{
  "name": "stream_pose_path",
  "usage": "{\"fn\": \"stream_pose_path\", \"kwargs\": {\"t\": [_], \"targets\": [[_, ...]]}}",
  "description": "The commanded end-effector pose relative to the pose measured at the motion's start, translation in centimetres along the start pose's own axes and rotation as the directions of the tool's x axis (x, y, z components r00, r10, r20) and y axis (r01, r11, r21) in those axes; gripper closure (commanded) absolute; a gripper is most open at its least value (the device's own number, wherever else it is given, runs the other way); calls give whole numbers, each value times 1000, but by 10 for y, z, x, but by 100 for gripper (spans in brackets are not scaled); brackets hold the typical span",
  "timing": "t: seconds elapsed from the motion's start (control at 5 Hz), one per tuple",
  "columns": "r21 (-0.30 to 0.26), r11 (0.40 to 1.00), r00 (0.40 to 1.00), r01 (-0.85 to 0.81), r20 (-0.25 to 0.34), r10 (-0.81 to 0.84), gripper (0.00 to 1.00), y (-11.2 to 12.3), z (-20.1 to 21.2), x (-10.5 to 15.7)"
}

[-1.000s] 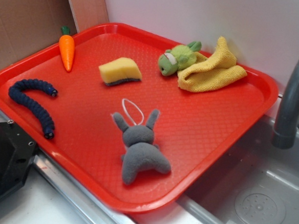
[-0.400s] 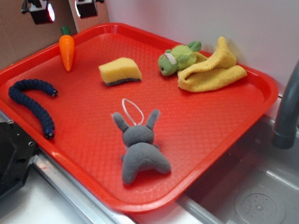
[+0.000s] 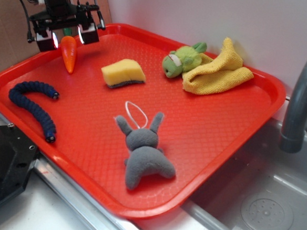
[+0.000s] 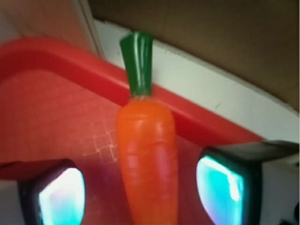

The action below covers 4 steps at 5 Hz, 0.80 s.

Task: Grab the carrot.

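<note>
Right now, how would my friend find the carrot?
Look at the red tray, at its far left corner under the gripper. The carrot lies there beside the yellow sponge. It is the only orange thing, pointed, with a green stem.

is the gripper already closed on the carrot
No, in the wrist view the gripper stands open, with bare gaps between the carrot and each of the fingers.
</note>
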<state>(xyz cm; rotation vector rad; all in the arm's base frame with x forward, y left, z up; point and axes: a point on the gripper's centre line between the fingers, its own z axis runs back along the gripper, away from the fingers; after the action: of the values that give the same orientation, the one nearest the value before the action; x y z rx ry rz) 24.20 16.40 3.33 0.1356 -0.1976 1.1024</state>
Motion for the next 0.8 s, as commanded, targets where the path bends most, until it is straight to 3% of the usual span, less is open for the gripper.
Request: {"fn": "stream_pose_path", "kwargs": {"t": [0.0,0.2,0.4,0.6], "targets": [[-7,1000,1000,14,-10,-14,49,16,-14,2],[-19,998,997,62,-46,-63,100,10,-4,-1],[-47,982,981,181,-61,-183,100,0,30,-12],[-104,955,959,279,-20,-282,100,-6,71,-31]]}}
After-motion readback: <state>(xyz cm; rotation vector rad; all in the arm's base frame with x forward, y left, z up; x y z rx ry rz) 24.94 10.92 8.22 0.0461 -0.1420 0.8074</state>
